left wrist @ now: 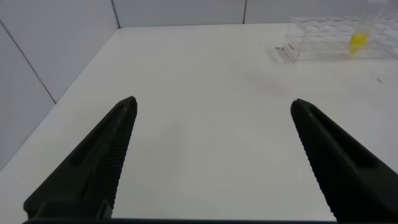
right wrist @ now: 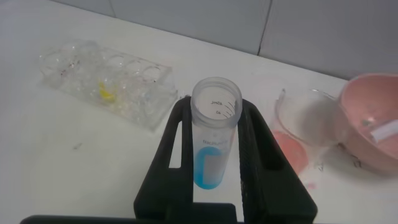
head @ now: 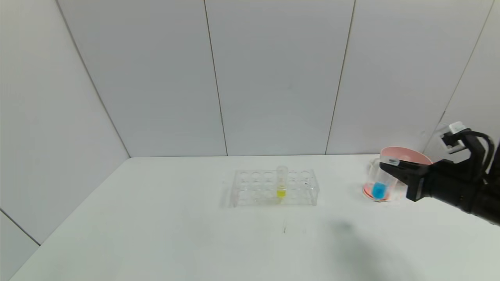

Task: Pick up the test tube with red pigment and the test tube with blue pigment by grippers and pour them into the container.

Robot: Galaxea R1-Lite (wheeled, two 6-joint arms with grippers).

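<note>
My right gripper (head: 386, 167) is shut on the test tube with blue pigment (head: 379, 190) and holds it roughly upright, beside the container (head: 370, 177). In the right wrist view the tube (right wrist: 214, 134) sits between the black fingers (right wrist: 177, 143), with blue liquid at its bottom. The container (right wrist: 305, 134), a clear glass beaker, stands just beyond it with a thin layer of red-pink liquid in its bottom. The test tube with red pigment lies in the pink bowl. My left gripper (left wrist: 213, 106) is open and empty above bare table, out of the head view.
A clear tube rack (head: 273, 187) stands at the table's middle with a yellow-liquid tube (head: 281, 183) in it; it also shows in the left wrist view (left wrist: 323, 37). A pink bowl (head: 408, 156) stands behind the beaker. The wall is close behind.
</note>
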